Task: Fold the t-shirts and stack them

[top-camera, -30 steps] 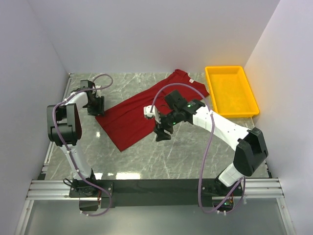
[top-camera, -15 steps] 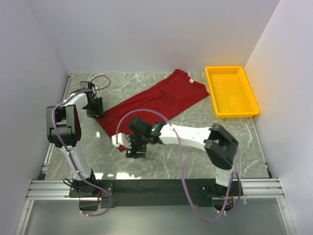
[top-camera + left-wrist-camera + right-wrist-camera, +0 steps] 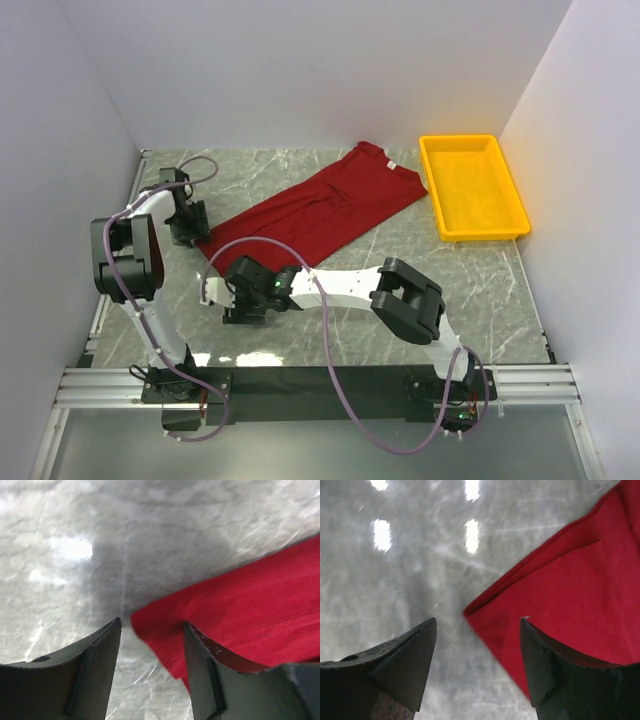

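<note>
T-shirt (image 3: 320,205) on table (image 3: 470,290), tray (image 3: 475,139) right of it, left end effector (image 3: 190,232) and right end effector (image 3: 235,303) at its hem corners

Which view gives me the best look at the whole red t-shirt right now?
Top external: the t-shirt shows there whole, stretched diagonally from hem to collar, white tag included. Each wrist view shows only one corner of its hem end, nothing of the sleeves or collar.

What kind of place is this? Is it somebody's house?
Probably not a house: it looks like a robot test booth. The left arm and right arm are bolted to a metal frame, and plain white walls box in the marble-look table with a dark red t-shirt.
</note>
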`<state>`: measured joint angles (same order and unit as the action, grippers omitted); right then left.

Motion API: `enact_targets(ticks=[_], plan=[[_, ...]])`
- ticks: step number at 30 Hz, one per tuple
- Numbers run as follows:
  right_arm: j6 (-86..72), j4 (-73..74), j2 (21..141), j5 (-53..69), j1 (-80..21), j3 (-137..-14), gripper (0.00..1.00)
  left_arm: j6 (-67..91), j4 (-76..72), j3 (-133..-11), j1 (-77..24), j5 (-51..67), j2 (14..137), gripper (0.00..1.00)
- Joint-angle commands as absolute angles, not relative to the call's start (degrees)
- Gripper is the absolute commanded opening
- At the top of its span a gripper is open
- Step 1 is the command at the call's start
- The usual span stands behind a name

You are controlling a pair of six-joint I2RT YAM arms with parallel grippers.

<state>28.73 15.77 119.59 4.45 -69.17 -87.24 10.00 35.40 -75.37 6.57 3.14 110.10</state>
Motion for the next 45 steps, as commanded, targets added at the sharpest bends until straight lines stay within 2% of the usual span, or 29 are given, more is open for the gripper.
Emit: enact_targets(ticks=[1,16,28,33,40,45], plan=[[27.6,13.35,121.72,1.58,-69.61,-91.49,0.73,11.51,37.62,-75.15,7.99,2.81,105.91,0.58],[25.93,18.72,127.44,0.09,-69.52,-95.89,0.63,14.24,37.62,-73.48,12.04,7.55,102.57,0.57],[24.7,20.47,126.3,0.53,-69.0,-93.08,0.62,14.68,37.62,-72.95,12.31,10.02,103.53,0.55],[24.35,20.66,125.69,1.14,-68.47,-92.11,0.6,14.77,37.53,-73.56,12.31,10.2,105.38,0.53],[24.0,20.57,124.28,2.11,-67.85,-90.88,0.59,15.47,36.91,-74.71,12.39,10.81,108.1,0.45],[24.17,20.57,123.14,4.3,-67.06,-90.18,0.59,15.99,35.51,-73.13,12.31,11.25,109.77,0.45]])
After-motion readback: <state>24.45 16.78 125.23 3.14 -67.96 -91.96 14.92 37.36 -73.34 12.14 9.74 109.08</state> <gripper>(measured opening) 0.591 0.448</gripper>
